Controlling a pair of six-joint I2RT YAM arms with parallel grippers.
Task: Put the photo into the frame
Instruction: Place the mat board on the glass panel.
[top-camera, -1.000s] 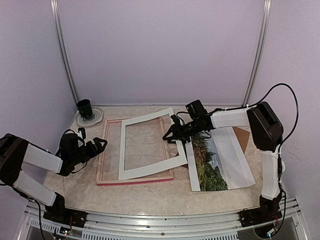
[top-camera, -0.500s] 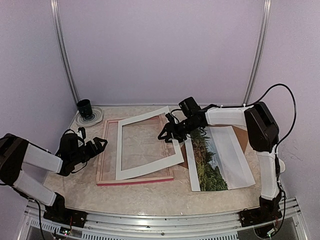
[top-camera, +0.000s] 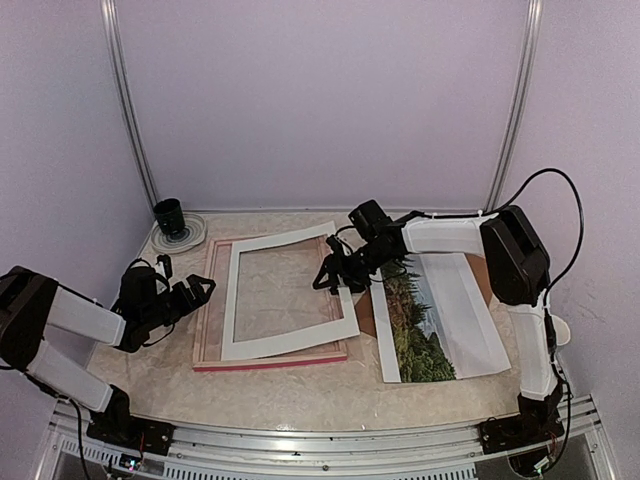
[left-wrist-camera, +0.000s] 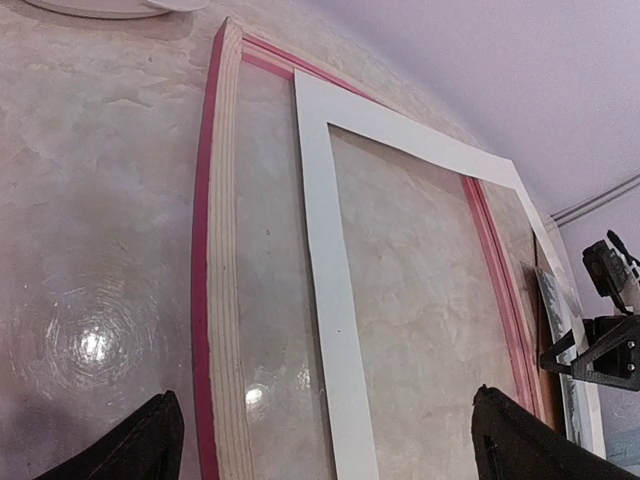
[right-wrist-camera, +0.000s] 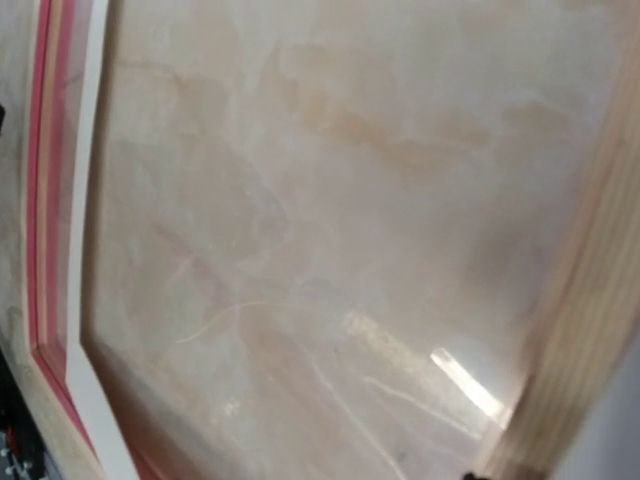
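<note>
Overhead camera looks down; both wrist cameras skim the frame (top-camera: 270, 361) closely.

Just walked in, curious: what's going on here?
The right tool is at the right edge of the white mat, which lies skewed on the frame. The photo lies on the table to their right, not yet in the frame. The left tool hangs open left of the frame.

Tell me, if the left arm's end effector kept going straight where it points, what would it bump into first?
Probably the frame, whose nearest side rail lies just ahead of the left end effector; the white mat lies beyond. Height is hard to judge.
</note>
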